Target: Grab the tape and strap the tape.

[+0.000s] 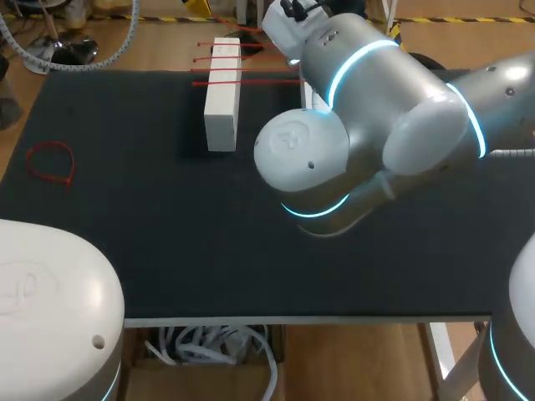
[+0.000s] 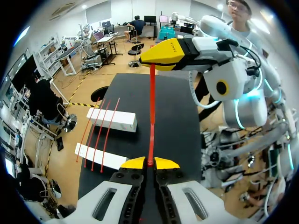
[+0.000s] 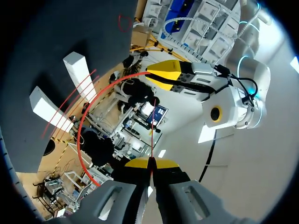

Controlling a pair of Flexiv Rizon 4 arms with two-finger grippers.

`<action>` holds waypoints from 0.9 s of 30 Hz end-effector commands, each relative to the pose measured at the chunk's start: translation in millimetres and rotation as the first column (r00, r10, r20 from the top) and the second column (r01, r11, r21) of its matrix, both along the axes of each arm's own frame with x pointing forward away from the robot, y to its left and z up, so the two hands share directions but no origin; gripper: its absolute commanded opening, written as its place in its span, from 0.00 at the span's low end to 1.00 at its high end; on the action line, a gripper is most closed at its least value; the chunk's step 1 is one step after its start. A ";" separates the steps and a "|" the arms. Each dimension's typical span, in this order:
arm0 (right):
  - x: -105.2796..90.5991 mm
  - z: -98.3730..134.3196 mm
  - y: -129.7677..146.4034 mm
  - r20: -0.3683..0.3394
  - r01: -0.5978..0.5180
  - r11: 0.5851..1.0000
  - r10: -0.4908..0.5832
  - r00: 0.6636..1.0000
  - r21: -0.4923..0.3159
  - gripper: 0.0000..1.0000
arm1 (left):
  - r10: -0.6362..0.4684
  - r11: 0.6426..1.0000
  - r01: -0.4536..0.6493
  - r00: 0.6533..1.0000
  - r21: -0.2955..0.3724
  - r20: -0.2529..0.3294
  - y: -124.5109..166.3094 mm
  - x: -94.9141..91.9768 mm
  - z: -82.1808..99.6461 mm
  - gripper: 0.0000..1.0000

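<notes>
Print on one yellow tip of the right gripper shows in the left wrist view, too small to make out.

One red tie is held off the black table, strung between both grippers. The left gripper has its yellow tips pressed together on one end of it. The right gripper's tips are pinched on another part of the same tie. In the left wrist view the tie runs as a straight line from one pair of tips to the other. In the right wrist view it sweeps in a wide arc from the left gripper's tips round to beside the right gripper. A thin straight stretch also rises from the right gripper's tips.

Two white blocks lie on the table's far part, side by side and apart: one farther from the left gripper, one nearer it. Four loose red ties lie across both blocks, roughly parallel.

One more tie, closed into a small red loop, lies flat near the table's left edge, well apart from the blocks.

In the head view the right arm covers the middle of the table and hides the right gripper.
</notes>
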State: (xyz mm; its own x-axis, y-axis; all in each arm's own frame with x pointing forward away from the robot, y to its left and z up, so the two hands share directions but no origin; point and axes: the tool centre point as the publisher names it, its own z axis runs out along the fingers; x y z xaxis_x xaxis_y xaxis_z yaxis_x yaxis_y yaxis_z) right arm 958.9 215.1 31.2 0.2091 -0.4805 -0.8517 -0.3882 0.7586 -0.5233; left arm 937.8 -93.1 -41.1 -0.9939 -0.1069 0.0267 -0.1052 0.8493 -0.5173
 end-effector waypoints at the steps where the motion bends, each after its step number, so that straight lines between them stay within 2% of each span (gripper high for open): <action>1: -1.0 2.7 1.1 -0.006 0.004 1.000 -0.004 1.000 -0.008 0.00 | 0.001 1.000 -0.001 1.000 0.005 -0.001 0.0 -0.3 1.0 0.00; 27: -5.3 3.9 4.3 0.006 0.006 1.000 -0.006 1.000 -0.010 0.00 | 0.001 1.000 -0.001 1.000 0.005 -0.001 0.0 -0.3 1.0 0.00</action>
